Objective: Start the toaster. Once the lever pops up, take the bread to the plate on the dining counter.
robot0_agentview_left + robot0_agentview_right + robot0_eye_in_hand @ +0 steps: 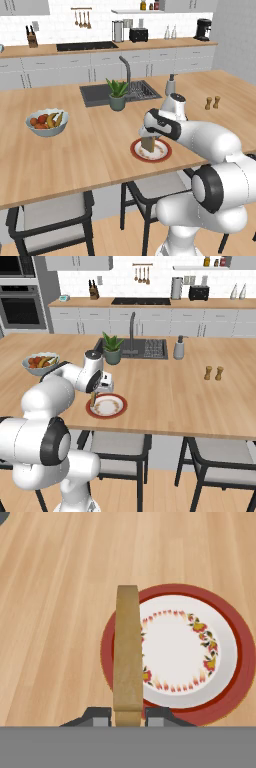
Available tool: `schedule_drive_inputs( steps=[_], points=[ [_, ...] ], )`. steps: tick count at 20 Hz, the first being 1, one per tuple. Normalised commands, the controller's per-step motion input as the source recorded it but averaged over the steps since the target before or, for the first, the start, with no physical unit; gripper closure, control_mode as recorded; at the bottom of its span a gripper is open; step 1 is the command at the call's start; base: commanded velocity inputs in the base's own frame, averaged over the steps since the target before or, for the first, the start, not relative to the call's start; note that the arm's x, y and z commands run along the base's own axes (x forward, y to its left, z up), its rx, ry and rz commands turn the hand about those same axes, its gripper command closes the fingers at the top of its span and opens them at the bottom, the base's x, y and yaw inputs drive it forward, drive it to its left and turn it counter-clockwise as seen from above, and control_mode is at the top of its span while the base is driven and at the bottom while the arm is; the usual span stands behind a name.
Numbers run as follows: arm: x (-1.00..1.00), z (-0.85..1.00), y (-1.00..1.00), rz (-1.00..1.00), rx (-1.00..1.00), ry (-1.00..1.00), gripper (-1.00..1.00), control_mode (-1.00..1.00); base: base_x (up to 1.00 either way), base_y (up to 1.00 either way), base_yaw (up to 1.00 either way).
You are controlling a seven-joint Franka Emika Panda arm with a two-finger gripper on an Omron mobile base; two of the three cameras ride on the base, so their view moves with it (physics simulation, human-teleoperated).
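Bread (127, 652), clamped on edge by the gripper (127, 716), hangs over the plate (235, 662) at its 9 o'clock rim on the dining counter (50, 612), so releasing here could tip it onto the wood.

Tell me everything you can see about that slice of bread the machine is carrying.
The bread is a thin tan-brown slice with a slightly darker crust edge, seen edge-on in the hand view. It hangs upright, pinched between the two dark fingertips of the gripper. It sits over the left part of the plate, a round plate with a red rim and flowered pale centre, on the dining counter. Whether its lower edge already touches the plate cannot be told.
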Motion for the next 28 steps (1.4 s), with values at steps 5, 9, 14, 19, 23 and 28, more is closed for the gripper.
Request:
schedule_drive_inputs(
  steps=[5,9,14,19,23,28],
  points=[
    [-0.05,-0.17,0.00,0.00,0.00,0.02,1.00,-1.00,0.00,0.00,0.00],
    [0.01,-0.27,0.00,0.00,0.02,0.00,1.00,-1.00,0.00,0.00,0.00],
    [0.14,-0.44,0.00,-0.01,0.02,0.00,1.00,-1.00,0.00,0.00,0.00],
    [0.06,-0.25,0.00,-0.02,0.01,0.00,1.00,-1.00,0.00,0.00,0.00],
    [0.02,-0.14,0.00,-0.05,0.00,0.00,1.00,-1.00,0.00,0.00,0.00],
    [0.00,-0.42,-0.06,-0.06,0.02,0.00,1.00,-1.00,0.00,0.00,0.00]
  ],
)
